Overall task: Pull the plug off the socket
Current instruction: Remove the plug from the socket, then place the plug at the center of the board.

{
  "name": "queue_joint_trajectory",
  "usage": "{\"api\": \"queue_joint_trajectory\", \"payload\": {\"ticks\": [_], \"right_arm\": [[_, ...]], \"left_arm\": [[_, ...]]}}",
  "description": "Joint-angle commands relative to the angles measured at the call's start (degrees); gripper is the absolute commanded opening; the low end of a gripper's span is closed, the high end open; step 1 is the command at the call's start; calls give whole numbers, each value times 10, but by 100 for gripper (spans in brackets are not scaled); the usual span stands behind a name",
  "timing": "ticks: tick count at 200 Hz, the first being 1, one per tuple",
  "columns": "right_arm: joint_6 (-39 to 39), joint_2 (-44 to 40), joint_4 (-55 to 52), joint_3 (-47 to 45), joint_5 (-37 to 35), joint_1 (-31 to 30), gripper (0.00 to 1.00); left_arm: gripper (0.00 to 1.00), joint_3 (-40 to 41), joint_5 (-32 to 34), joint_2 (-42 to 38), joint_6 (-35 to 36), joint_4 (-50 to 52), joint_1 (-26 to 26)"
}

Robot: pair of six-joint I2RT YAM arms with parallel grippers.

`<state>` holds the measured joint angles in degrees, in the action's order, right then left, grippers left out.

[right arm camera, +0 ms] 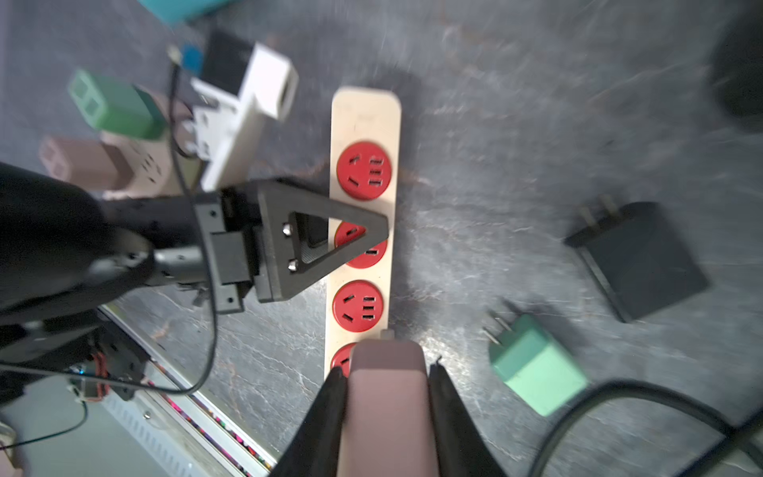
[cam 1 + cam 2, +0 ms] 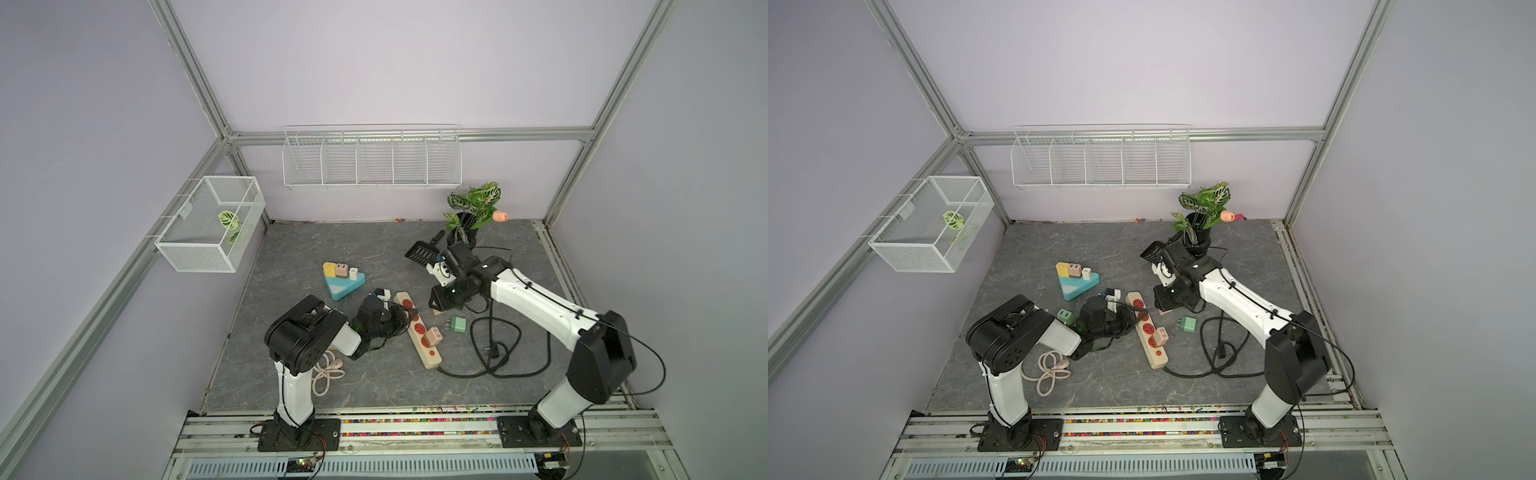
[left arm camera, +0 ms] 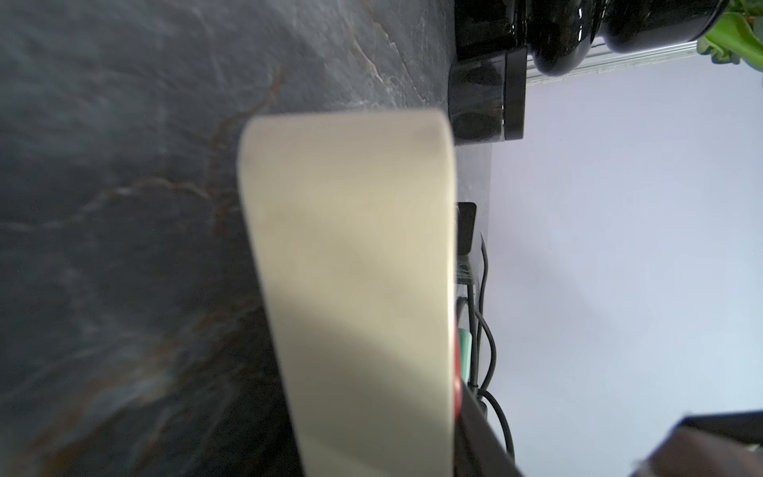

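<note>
Two plugs matter; your right claw (image 1: 387, 369) pinches pink plug (image 1: 388, 413), prongs down, clear of strip (image 1: 363, 119); second plug (image 2: 433, 336) sits socketed at strip's near end; left claw (image 1: 363, 237) on strip, gap unreadable.

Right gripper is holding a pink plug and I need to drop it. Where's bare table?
Bare table lies along the near rail, between the cream cord coil and the black cable, in front of the power strip. Another open patch runs from the blue triangular block to the back wall. Crowded: around the green adapter and beside the left gripper.
</note>
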<state>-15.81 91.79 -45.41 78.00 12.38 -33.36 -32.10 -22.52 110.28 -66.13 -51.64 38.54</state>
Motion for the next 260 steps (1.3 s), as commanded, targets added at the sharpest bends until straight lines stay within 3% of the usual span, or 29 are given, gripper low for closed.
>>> {"api": "queue_joint_trajectory", "payload": {"ticks": [1, 55, 109, 161, 189, 260], "right_arm": [[-3, -23, -1, 1, 40, -1, 0], [-43, -24, 103, -84, -19, 8, 0], [-93, 51, 210, -98, -66, 7, 1], [-103, 123, 257, -67, -86, 1, 18], [-106, 150, 259, -54, -87, 2, 22], [-106, 145, 245, -62, -111, 18, 41]], "left_arm": [[0, 39, 64, 57, 120, 149, -6], [0, 38, 39, 28, 124, 145, -6], [0, 38, 32, -13, 135, 167, -6], [0, 34, 24, -16, 135, 165, -6], [0, 35, 24, -19, 136, 161, -6], [0, 37, 28, -35, 142, 167, -6]]}}
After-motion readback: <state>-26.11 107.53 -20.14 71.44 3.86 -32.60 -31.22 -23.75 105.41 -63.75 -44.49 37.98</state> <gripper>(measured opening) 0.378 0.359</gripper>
